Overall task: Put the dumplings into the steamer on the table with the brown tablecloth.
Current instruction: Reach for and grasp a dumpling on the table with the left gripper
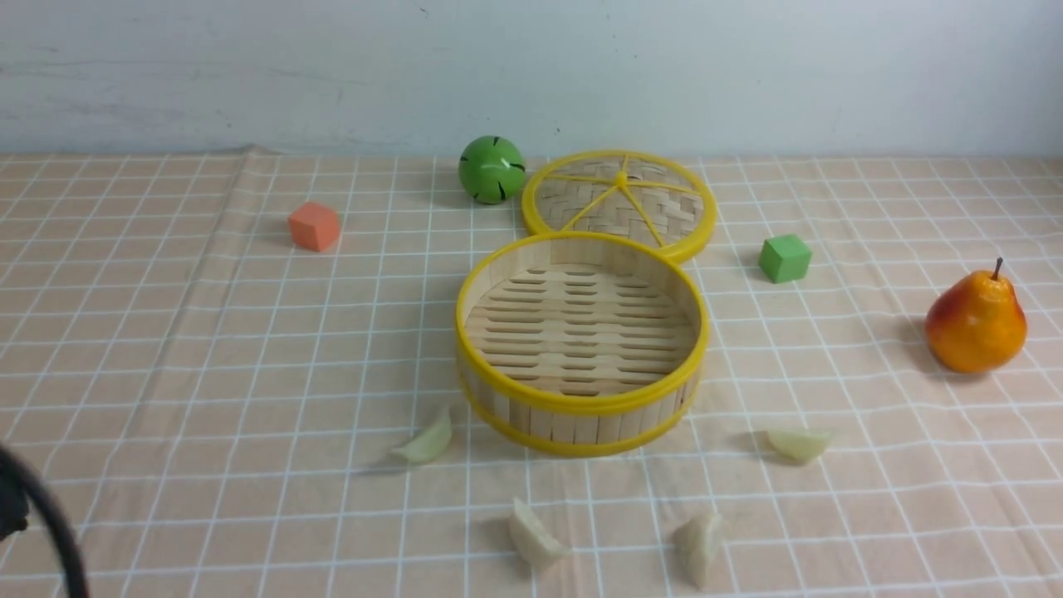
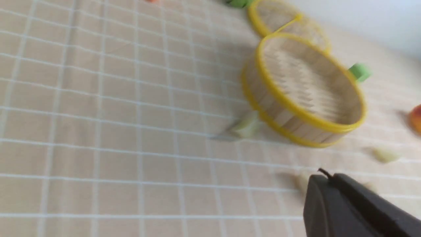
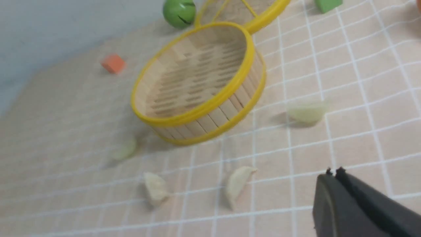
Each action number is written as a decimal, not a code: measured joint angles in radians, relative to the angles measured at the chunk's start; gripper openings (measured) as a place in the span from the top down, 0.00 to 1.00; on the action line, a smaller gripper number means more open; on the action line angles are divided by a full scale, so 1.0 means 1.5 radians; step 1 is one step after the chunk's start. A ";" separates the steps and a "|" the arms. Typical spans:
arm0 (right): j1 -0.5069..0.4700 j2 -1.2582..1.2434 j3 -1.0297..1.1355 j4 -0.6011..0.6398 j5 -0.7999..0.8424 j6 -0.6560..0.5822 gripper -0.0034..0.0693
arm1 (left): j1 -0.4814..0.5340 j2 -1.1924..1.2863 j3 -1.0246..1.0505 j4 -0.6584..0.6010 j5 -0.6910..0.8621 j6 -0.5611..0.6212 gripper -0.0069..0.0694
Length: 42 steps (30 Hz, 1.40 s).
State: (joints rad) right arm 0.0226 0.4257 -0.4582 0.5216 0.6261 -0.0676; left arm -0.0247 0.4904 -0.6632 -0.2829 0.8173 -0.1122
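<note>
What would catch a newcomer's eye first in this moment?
The empty steamer sits dead centre, its yellow rims bright against the brown tablecloth, with the woven lid lying flat just behind it. Four pale dumplings lie scattered on the cloth around its near side, none inside yet. An orange-yellow pear stands alone far to the right.

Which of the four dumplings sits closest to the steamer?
The dumpling at the steamer's near-left side, almost against its wall; the other three lie clearly apart from it.
</note>
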 joint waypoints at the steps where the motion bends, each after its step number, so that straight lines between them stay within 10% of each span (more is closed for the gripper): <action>1: 0.000 0.042 -0.037 -0.021 0.033 -0.026 0.98 | 0.000 0.024 -0.017 0.020 0.018 0.001 0.93; 6: 0.017 0.222 -0.169 -0.065 0.208 -0.113 0.98 | -0.030 0.146 -0.093 0.091 0.105 0.010 0.93; 18: 0.334 0.477 -0.297 -0.135 0.297 -0.159 0.97 | -0.245 0.533 -0.327 0.170 0.199 0.089 0.86; 30: 0.348 0.486 -0.349 -0.118 0.289 -0.159 0.97 | -0.322 0.891 -0.545 0.207 0.180 0.094 0.27; 42: 0.348 0.486 -0.349 -0.110 0.290 -0.159 0.95 | -0.322 1.077 -0.622 0.239 0.151 0.094 0.32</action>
State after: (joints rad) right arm 0.5446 1.1544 -0.9822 0.3560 1.0608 -0.3064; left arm -0.5071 2.1052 -1.5962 0.0756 1.0438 0.0283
